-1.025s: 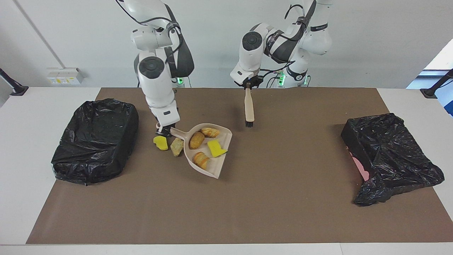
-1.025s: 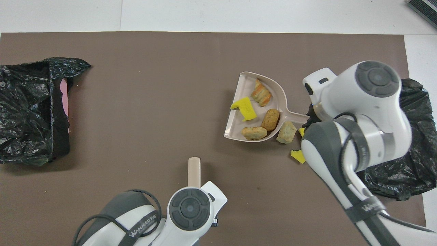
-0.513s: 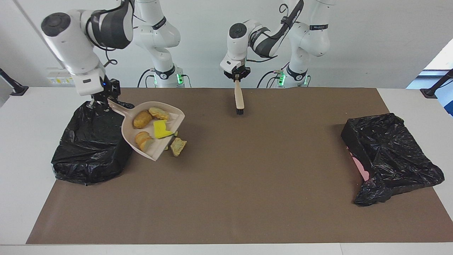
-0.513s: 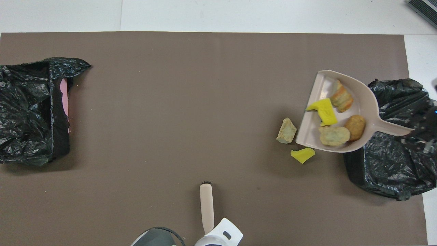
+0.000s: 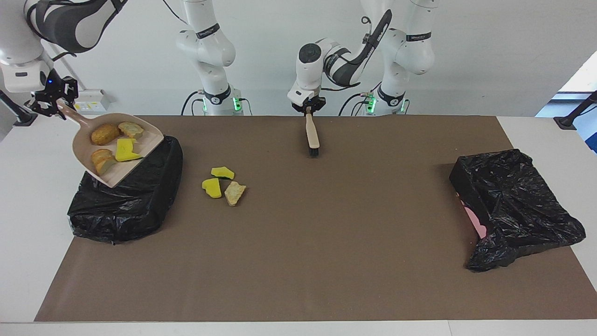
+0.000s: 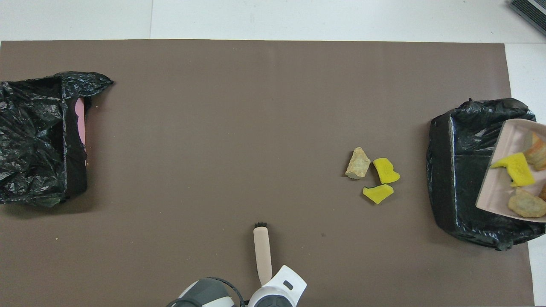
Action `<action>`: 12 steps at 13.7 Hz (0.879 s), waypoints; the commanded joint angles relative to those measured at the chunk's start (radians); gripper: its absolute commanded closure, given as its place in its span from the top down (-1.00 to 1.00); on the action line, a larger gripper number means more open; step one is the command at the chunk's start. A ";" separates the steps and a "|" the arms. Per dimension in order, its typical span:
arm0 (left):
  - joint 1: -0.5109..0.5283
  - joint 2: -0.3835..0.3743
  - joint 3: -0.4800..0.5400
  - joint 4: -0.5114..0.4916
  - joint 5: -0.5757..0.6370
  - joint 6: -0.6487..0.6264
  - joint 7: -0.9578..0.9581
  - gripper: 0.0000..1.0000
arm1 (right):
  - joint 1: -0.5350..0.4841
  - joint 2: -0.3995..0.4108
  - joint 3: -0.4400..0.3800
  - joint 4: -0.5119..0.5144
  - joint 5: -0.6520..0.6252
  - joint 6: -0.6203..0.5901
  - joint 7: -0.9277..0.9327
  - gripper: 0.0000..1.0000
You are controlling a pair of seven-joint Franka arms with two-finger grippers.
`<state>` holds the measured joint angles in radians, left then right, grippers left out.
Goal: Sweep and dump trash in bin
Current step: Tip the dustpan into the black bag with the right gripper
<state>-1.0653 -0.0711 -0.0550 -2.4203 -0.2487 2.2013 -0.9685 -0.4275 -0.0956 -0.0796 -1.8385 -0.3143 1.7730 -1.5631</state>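
My right gripper (image 5: 49, 100) is shut on the handle of the beige dustpan (image 5: 113, 175) and holds it tilted in the air over the black-bagged bin (image 5: 126, 200) at the right arm's end. The pan carries several trash scraps: bread-like lumps (image 5: 104, 134) and a yellow sponge piece (image 5: 126, 150). Two yellow sponge pieces (image 5: 212, 187) and a tan lump (image 5: 234, 192) lie on the mat beside the bin. They also show in the overhead view (image 6: 377, 193). My left gripper (image 5: 308, 108) is shut on the brush (image 5: 311, 135), bristles down near the robots' edge of the mat.
A second black-bagged bin (image 5: 508, 200) with a pink edge showing sits at the left arm's end of the table. A brown mat (image 5: 326, 261) covers the table. In the overhead view the dustpan (image 6: 497, 187) hangs over the bin (image 6: 452, 170).
My right gripper lifted the dustpan off the mat and carried it over the bin. Three scraps stayed on the mat. My left arm drew the brush back toward the robots.
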 commanded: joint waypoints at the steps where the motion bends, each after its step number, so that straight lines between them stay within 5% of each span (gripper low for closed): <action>1: -0.021 0.010 0.015 -0.002 -0.015 0.005 -0.003 -0.30 | 0.006 -0.026 0.015 -0.047 -0.158 0.052 -0.057 -1.00; 2: -0.013 0.008 0.017 0.003 -0.015 0.002 0.002 0.06 | 0.016 -0.035 0.021 -0.067 -0.217 0.080 -0.070 -1.00; 6: 0.050 0.004 0.023 0.067 -0.012 -0.034 0.027 0.52 | 0.056 -0.044 0.024 -0.135 -0.342 0.120 -0.075 -1.00; 8: 0.091 0.002 0.024 0.118 0.000 -0.063 0.072 1.00 | 0.093 -0.041 0.029 -0.134 -0.419 0.121 -0.109 -1.00; 12: 0.198 0.013 0.024 0.249 0.144 -0.144 0.188 1.00 | 0.128 -0.033 0.029 -0.117 -0.512 0.109 -0.147 -1.00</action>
<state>-0.9151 -0.0683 -0.0246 -2.2404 -0.1669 2.1170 -0.8291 -0.3025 -0.1029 -0.0554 -1.9420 -0.7786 1.8772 -1.6665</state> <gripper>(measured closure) 0.000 0.670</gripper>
